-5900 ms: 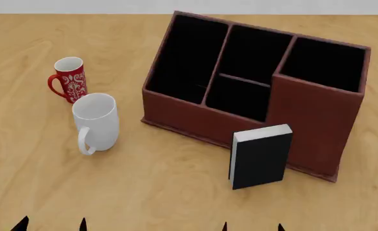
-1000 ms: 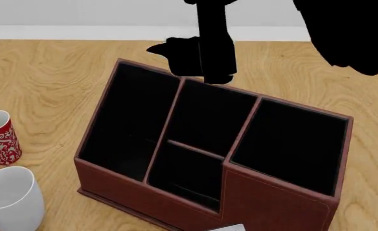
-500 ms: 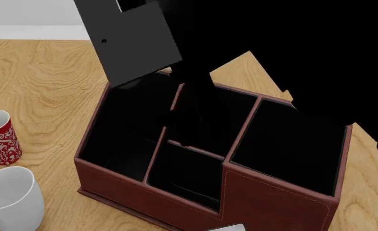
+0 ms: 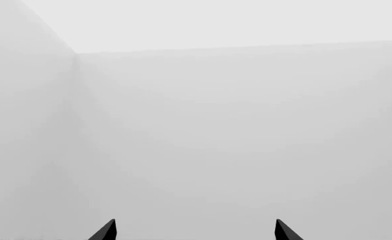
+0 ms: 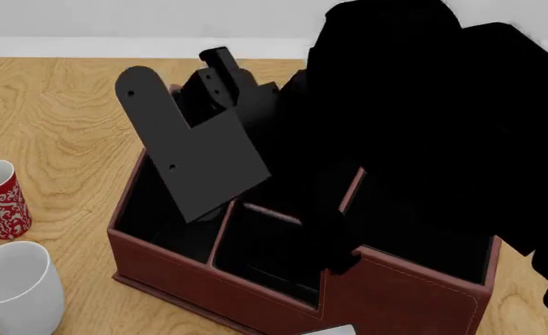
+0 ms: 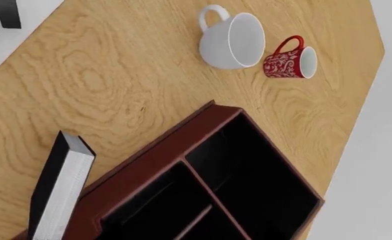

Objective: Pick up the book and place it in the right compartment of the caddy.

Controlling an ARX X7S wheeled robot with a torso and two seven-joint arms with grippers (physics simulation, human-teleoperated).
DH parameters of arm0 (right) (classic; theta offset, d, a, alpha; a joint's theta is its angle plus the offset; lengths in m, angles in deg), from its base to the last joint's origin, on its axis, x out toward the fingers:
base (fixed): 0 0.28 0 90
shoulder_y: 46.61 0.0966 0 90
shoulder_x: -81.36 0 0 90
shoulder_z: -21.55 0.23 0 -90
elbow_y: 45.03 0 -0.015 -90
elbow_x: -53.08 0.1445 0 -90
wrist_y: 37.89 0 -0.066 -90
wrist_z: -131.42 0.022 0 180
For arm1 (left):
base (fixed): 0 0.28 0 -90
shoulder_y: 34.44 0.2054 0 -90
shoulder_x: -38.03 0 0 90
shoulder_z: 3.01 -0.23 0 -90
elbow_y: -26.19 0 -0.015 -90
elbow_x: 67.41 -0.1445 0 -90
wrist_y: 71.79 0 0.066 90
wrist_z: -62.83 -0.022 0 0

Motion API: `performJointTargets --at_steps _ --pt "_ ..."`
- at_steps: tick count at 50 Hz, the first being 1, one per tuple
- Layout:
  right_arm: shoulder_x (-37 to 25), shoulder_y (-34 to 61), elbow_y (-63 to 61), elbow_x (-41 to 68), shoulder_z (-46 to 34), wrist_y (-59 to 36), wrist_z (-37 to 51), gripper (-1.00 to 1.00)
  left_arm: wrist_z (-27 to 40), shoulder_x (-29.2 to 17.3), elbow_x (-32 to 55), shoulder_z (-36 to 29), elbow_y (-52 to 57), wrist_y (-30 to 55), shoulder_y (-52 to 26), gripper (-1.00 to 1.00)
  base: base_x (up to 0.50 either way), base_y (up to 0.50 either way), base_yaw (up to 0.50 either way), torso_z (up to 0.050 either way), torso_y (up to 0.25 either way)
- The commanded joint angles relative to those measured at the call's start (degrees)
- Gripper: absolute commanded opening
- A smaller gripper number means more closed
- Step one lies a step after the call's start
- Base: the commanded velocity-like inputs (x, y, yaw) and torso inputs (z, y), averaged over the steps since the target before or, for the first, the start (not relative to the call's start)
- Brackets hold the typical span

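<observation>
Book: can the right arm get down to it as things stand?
Probably yes. In the right wrist view the book stands upright on bare table beside the caddy's front wall, with nothing over it. The arm itself hangs above the caddy, so it must shift forward first.

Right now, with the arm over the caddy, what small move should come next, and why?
Probably bring the right arm back toward the caddy's front and lower it at the book. The book stands upright on the table outside the caddy, ungrasped, and the right compartment looks empty where it shows.
</observation>
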Motion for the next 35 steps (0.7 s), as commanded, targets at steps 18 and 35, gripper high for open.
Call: performJointTargets --at_steps 18,35 --pt "-1.6 -4.7 -2.1 -1.2 -3.8 0.5 0.7 1.0 0.9 -1.2 -0.6 -1.0 -0.6 -2.6 1.6 1.0 0.0 0.0 0.0 0.0 0.0" --pt "-4.8 -8.8 -5.6 -0.5 -5.2 -0.6 2.5 1.0 1.4 -1.8 -0.6 -1.4 -0.7 -3.6 2.3 1.0 0.0 0.0 0.0 0.0 0.0"
